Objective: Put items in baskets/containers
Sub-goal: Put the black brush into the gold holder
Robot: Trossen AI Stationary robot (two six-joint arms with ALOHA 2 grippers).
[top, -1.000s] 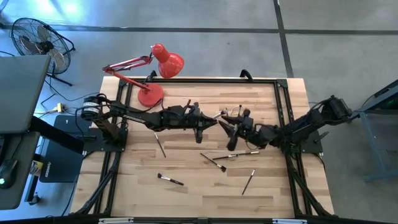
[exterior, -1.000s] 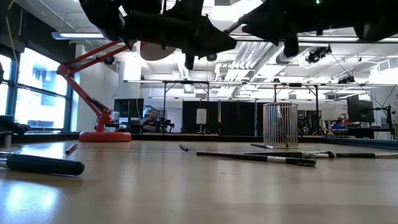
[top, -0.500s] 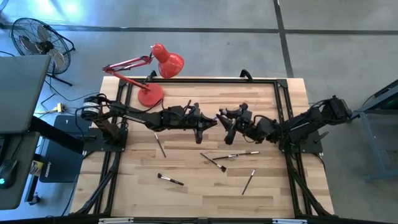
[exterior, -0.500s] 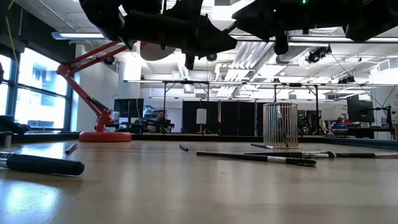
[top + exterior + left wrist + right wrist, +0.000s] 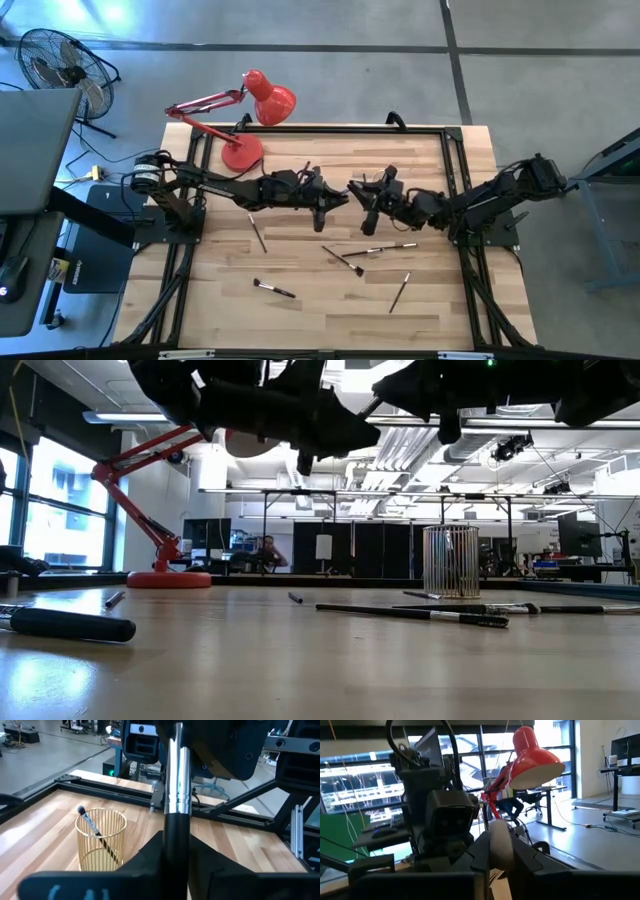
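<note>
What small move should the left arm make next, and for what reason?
Probably open and back off, leaving the brush to the right gripper, which has closed on its other end. The left gripper is opening its jaws to let go of that brush, held in the air. The cup stands just ahead with a second brush inside. The right gripper hovers close opposite.

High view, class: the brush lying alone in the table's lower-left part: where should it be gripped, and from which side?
Mid-handle of the brush, from straight above, jaws across its thin shaft: it lies flat on the table, bare wood on both sides.
</note>
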